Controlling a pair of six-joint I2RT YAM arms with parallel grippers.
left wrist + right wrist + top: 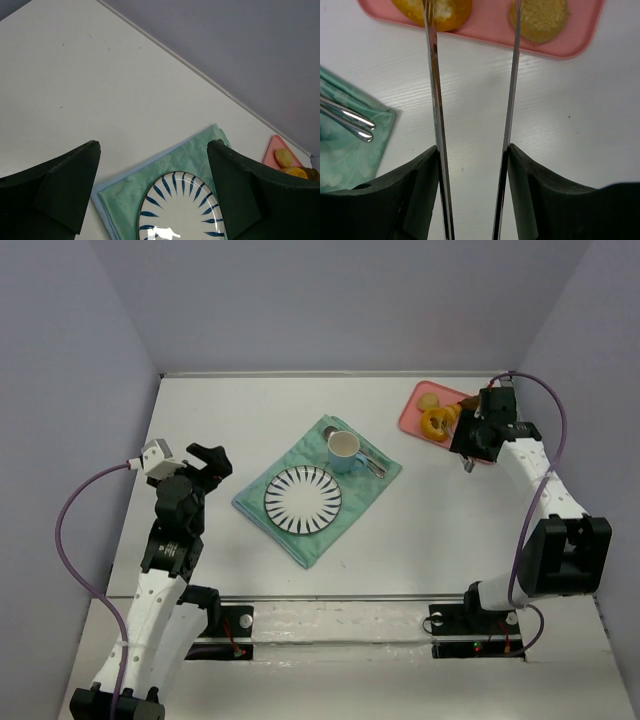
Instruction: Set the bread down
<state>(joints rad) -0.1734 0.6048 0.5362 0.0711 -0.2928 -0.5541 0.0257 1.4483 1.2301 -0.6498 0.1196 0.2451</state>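
Observation:
The bread (pixel 436 424), a golden-orange ring, lies on the pink tray (pixel 410 412) at the back right; in the right wrist view the bread (pixel 451 11) shows at the top edge. My right gripper (pixel 463 441) (pixel 472 150) is part open, holding metal tongs (pixel 434 90). The two blades stand apart and reach the tray, the left blade over the bread. My left gripper (pixel 212 462) (pixel 152 147) hangs open and empty over the table at the left, short of the striped plate (pixel 302 498) (pixel 182 210).
A green cloth (pixel 300 540) (pixel 165 167) lies under the plate, a teal cup (pixel 345 450) and cutlery (pixel 374 462) (pixel 347 120). A yellow bun (pixel 428 400) and a browner piece (pixel 540 17) share the tray. Grey walls close in on three sides.

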